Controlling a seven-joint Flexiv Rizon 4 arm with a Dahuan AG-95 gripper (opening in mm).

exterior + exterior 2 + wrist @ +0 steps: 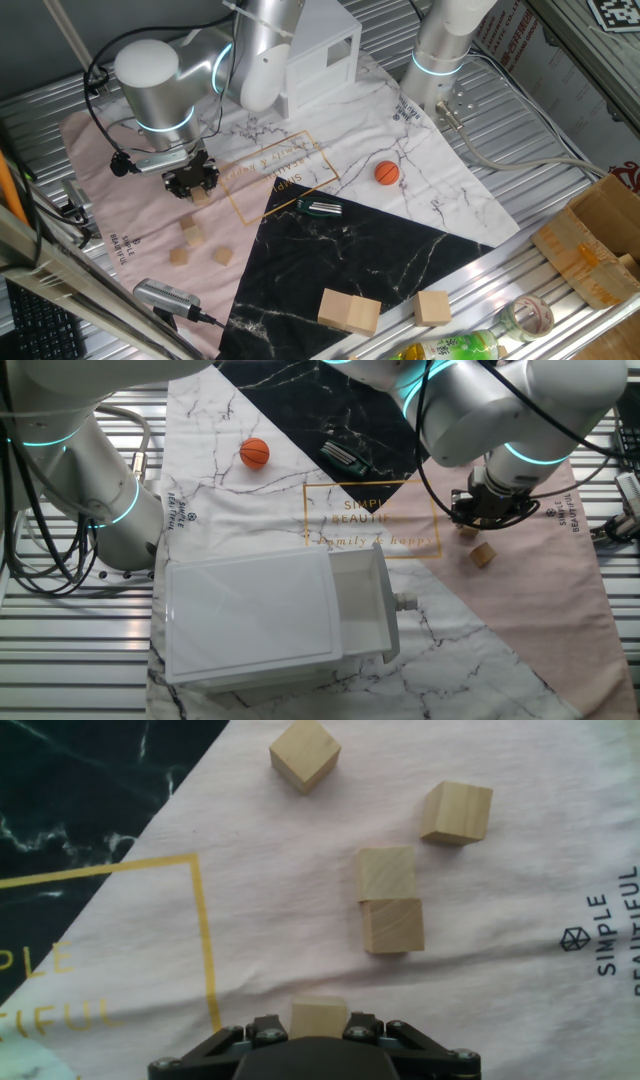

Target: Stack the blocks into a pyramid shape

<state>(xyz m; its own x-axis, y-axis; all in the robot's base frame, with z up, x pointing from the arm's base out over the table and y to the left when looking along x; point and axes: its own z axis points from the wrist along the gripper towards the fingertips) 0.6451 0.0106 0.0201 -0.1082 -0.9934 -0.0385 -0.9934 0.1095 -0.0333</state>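
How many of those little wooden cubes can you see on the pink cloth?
5 in the hand view: one cube between the gripper fingers, two touching, one to their right, one farther off. More may be hidden.

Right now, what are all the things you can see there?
cloth: one; pink, white marble and black parts; under nearly everything
small cubes: five in the hand view; light tan; pink part, one right at the gripper
big blocks: three; pale wood; black part's edge
ball: one; orange; marble part
white box: one; white; marble part
dark tool: one; black and green; middle of the cloth
cardboard box: one; brown; off the cloth
bottle: one; green label; off the cloth
arm: one; silver; above the pink part
gripper: one; black; low over the pink part
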